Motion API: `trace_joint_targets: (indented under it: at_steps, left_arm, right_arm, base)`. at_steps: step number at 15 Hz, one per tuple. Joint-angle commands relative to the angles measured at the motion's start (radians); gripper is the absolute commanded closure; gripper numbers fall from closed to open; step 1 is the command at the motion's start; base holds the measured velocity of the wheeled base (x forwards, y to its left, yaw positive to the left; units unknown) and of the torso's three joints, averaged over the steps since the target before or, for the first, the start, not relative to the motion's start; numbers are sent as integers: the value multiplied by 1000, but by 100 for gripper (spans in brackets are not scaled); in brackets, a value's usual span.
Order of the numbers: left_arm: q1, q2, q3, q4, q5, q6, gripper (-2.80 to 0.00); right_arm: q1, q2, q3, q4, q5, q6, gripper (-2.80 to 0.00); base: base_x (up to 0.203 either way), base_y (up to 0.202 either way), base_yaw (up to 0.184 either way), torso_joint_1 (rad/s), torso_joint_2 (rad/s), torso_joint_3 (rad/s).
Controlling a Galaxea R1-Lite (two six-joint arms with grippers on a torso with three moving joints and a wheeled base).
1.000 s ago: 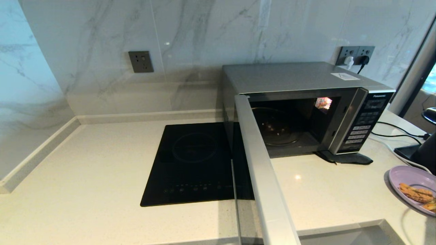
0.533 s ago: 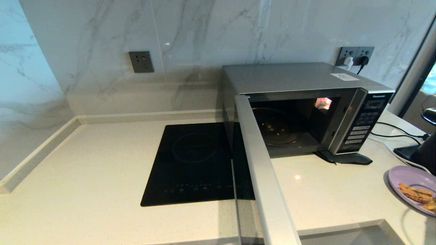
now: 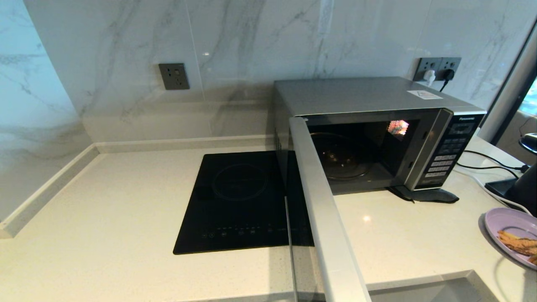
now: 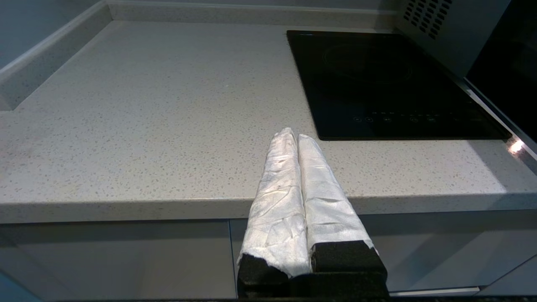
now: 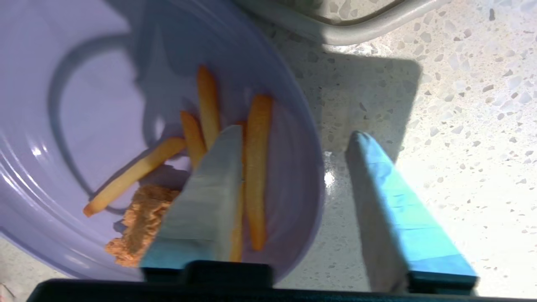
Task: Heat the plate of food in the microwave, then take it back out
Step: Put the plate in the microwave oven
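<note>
The silver microwave (image 3: 361,96) stands at the back right with its door (image 3: 323,209) swung wide open toward me; the glass turntable (image 3: 340,161) inside is bare. The lilac plate of food (image 3: 509,222) sits on the counter at the far right, partly cut off. In the right wrist view the plate (image 5: 84,105) holds orange fries (image 5: 256,167) and a brown breaded piece (image 5: 138,222). My right gripper (image 5: 295,133) is open and straddles the plate's rim, one finger over the food, the other over the counter. My left gripper (image 4: 295,135) is shut and empty, parked before the counter's front edge.
A flat black induction hob (image 3: 243,201) lies left of the microwave, partly behind the open door. Cables (image 3: 486,161) run across the counter to the right of the microwave. A sink rim (image 3: 419,285) shows at the bottom right. Wall sockets (image 3: 438,67) sit behind the microwave.
The plate has shifted a little to the right and toward me in the head view, and the food on it lies differently. The microwave door has not moved.
</note>
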Motion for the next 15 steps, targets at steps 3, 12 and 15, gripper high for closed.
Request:
trace_joint_targets:
  at_steps: [3, 12, 15]
  left_arm:
    - [0, 2, 0, 0, 0, -1, 0]
    - [0, 2, 0, 0, 0, -1, 0]
    - [0, 2, 0, 0, 0, -1, 0]
  right_arm:
    - [0, 1, -11, 5, 2, 3, 0]
    - [-1, -61, 15, 8, 66, 4, 0]
    - [-1, -107, 37, 8, 113, 2, 0]
  base:
    - [0, 0, 0, 0, 0, 0]
    - [0, 0, 0, 0, 0, 0]
    - [0, 0, 0, 0, 0, 0]
